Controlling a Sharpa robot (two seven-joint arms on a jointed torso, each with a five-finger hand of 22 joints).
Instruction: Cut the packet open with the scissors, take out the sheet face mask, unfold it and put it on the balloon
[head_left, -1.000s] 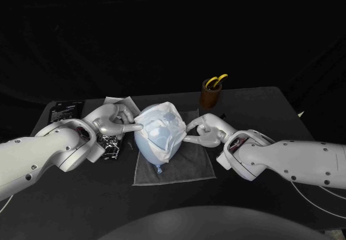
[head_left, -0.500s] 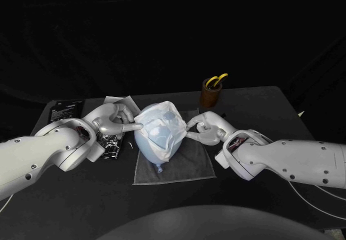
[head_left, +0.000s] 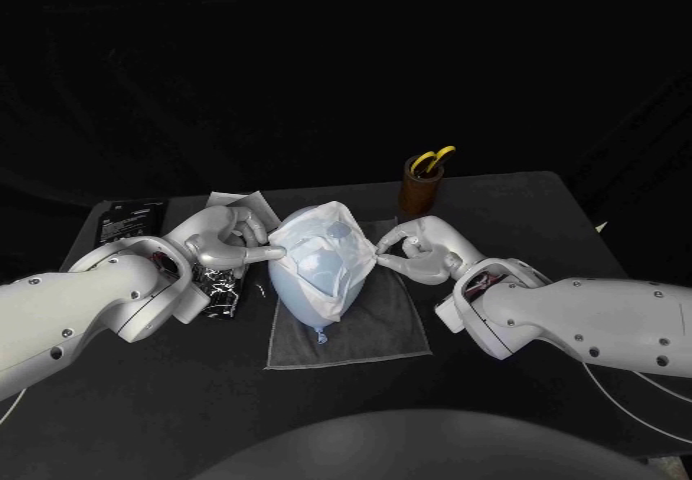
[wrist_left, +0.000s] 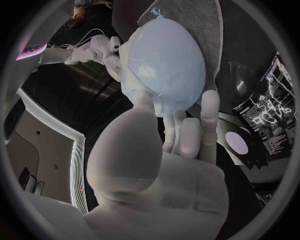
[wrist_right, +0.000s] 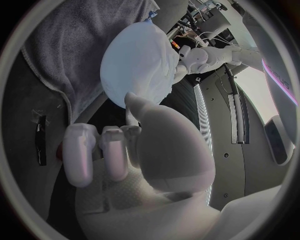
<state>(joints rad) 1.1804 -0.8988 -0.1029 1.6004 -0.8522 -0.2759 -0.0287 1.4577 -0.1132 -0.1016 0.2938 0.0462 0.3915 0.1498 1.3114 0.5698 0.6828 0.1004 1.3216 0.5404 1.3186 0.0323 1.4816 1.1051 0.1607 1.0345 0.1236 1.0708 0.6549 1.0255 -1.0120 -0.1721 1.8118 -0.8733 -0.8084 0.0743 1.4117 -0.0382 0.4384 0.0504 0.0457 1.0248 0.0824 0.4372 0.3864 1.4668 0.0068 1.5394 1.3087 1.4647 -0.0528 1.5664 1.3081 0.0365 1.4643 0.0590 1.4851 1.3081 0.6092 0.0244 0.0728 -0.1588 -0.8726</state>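
Pale-blue balloon (head_left: 303, 296), tied end toward robot

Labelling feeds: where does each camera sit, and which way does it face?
Head view: on the robot's head, looking down; left hand and right hand reach in, flanking the balloon.
Left wrist view: behind its own hand, facing the balloon.
Right wrist view: likewise, from the other side.
Shared: both wrist views show the balloon and the opposite hand.

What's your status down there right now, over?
Left hand against the sheet mask, grip unclear. Right hand pinching its edge. Mask draped over balloon on grey towel. Scissors in cup behind, out of the way.
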